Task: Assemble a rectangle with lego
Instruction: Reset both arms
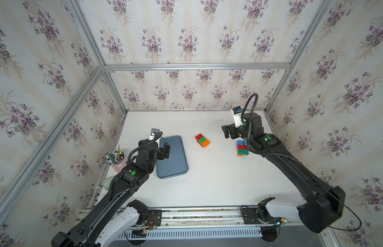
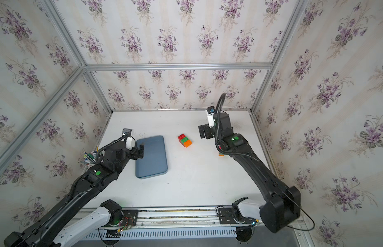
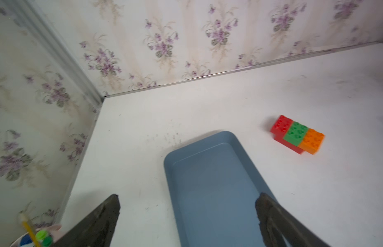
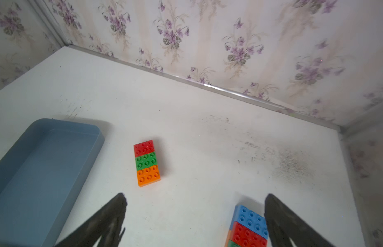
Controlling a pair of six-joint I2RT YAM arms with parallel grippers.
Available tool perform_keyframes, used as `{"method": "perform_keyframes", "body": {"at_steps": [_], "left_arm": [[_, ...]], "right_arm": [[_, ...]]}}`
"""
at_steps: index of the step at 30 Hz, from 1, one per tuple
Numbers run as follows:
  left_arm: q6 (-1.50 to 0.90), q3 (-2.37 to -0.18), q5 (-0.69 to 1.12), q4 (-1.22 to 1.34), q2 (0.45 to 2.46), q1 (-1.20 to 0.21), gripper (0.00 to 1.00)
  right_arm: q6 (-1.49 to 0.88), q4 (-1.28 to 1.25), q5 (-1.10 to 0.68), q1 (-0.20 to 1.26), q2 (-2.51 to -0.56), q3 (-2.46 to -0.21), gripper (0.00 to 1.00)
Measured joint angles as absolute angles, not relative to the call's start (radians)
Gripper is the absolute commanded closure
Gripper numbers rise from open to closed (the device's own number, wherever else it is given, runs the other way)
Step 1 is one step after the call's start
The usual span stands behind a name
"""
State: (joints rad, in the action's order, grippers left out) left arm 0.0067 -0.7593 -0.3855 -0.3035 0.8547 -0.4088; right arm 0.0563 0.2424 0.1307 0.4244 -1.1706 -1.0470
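Both hands are spread wide, holding nothing: the left hand (image 3: pixel 188 198) hangs over the blue-grey tray (image 1: pixel 175 166), and the right hand (image 4: pixel 195 196) is just up-left of the blue-red-green lego stack (image 1: pixel 242 147). The red-green-orange lego block (image 1: pixel 202 140) sits mid-frame on the tabletop (image 1: pixel 207 181).

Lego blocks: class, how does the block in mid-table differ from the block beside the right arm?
The mid-table block shows red, green, orange on top; the right-arm block shows light blue, red, green. The mid-table block lies in the open; the right-arm block is partly hidden by the right arm. Both lie studs up on the table.
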Motion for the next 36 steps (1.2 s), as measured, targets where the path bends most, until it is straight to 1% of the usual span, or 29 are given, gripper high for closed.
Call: {"method": "perform_keyframes", "body": {"at_steps": [3,6,8,10,14,18,26,31,33,36], "left_arm": [[0.011,-0.719,-0.435,-0.242,0.884,-0.352,0.00],[0.018,-0.642,-0.434,-0.160,0.911,-0.289,0.00],[0.017,-0.591,-0.409,-0.099,0.920,-0.253,0.00],[0.019,-0.536,-0.366,-0.013,0.924,-0.240,0.00],[0.052,-0.463,-0.308,0.121,0.970,-0.212,0.00],[0.060,-0.426,-0.263,0.253,1.032,-0.176,0.00],[0.062,-0.376,-0.189,0.490,1.251,-0.109,0.00],[0.060,-0.414,-0.157,0.570,1.339,-0.074,0.00],[0.060,-0.414,-0.152,0.634,1.398,-0.065,0.00],[0.060,-0.416,-0.127,0.663,1.485,-0.055,0.00]], "right_arm": [[0.082,0.043,0.194,0.382,-0.955,-0.776,0.05],[0.083,-0.129,0.210,0.313,-0.803,-0.554,0.09],[0.081,-0.256,0.219,0.265,-0.738,-0.428,0.09],[0.078,-0.363,0.218,0.240,-0.727,-0.353,0.09],[0.051,-0.514,0.215,0.187,-0.831,-0.319,0.09],[0.044,-0.611,0.192,0.175,-0.958,-0.301,0.08],[0.030,-0.892,0.171,0.150,-1.165,-0.208,0.07],[0.051,-1.041,0.130,0.133,-1.297,-0.170,0.07],[0.052,-1.106,0.111,0.118,-1.348,-0.147,0.07],[0.060,-1.191,0.056,0.095,-1.430,-0.139,0.07]]}}
